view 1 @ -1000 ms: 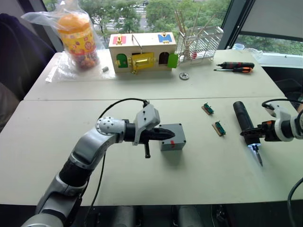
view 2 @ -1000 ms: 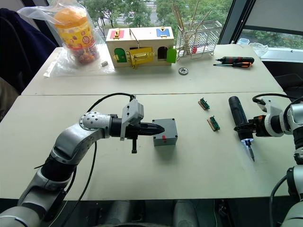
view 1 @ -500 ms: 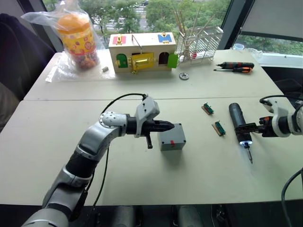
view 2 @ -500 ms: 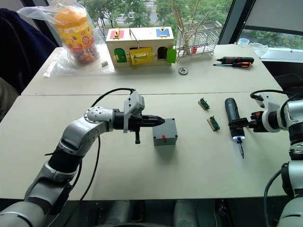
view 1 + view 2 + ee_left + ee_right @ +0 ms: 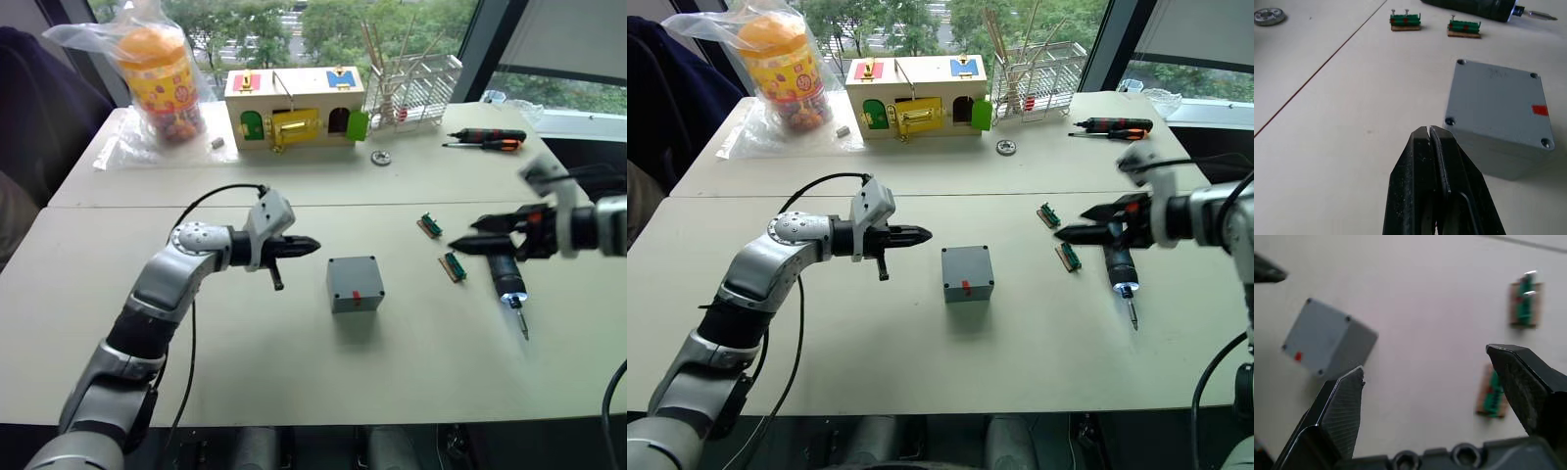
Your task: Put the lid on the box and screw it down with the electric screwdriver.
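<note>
Presently I find the box [image 5: 355, 283] standing on the near table [image 5: 294, 362], roughly mid-table, with the lid [image 5: 1497, 103] already seated on top of it. I note one box and one lid: both grey plastic, the lid square with rounded corners, a screw hole at each of four corners and one small red mark near an edge. I can read no writing on it beyond a faint scratch-like trace.

One electric screwdriver [image 5: 503, 270] lies flat on the table to the right of the box, well apart from it, dark-bodied, its tip lit and the thin metal bit pointing toward the near edge. Two green connector strips [image 5: 452, 264] lie between the box and the screwdriver.

My left gripper [image 5: 312, 246] hovers just left of the box, not touching it, its two black fingers pressed together and holding nothing. My right gripper [image 5: 468, 242] hangs above the screwdriver's rear end, fingers spread wide and empty.

On the far table I count one wooden box [image 5: 294, 106] with coloured doors, one bagged orange-lidded jar [image 5: 159, 83], one wire rack [image 5: 416, 86], two black-and-orange hand screwdrivers [image 5: 487, 137] and one metal washer [image 5: 381, 158]. The jar's print is not legible
</note>
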You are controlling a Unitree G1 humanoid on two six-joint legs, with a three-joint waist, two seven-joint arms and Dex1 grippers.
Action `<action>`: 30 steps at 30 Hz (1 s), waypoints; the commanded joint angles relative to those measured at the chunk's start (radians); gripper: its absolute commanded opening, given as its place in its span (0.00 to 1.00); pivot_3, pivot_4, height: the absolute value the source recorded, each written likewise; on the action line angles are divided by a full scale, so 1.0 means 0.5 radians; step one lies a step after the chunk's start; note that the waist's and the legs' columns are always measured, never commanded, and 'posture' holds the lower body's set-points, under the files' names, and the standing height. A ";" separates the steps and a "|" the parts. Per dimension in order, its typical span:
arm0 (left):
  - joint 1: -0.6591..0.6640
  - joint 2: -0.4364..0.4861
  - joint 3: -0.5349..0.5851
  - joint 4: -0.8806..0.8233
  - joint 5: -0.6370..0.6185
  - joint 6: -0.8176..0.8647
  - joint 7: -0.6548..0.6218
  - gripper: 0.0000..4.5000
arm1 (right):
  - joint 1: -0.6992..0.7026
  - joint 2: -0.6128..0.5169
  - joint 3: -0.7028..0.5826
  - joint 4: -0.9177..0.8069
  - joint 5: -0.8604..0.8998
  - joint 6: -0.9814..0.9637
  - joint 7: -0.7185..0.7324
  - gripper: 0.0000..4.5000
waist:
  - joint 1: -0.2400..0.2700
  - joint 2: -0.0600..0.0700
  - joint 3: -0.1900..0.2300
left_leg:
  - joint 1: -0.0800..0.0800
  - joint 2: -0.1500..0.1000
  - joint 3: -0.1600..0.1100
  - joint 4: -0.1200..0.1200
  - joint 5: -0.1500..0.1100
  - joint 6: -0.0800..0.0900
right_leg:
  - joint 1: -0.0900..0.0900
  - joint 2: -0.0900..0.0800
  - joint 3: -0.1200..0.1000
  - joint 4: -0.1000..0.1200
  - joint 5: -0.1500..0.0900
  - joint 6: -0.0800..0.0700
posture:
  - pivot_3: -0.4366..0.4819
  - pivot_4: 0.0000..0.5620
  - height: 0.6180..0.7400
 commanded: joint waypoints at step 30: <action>-0.289 -0.322 -0.327 0.555 0.465 -0.377 -0.117 0.00 | 0.408 0.488 0.206 -0.633 0.173 -0.087 -0.614 0.96 | 0.001 -0.004 0.000 | 0.000 -0.002 -0.004 0.002 0.000 0.001 | 0.001 0.000 0.000 0.001 0.001 0.001 | 0.48 0.27 0.74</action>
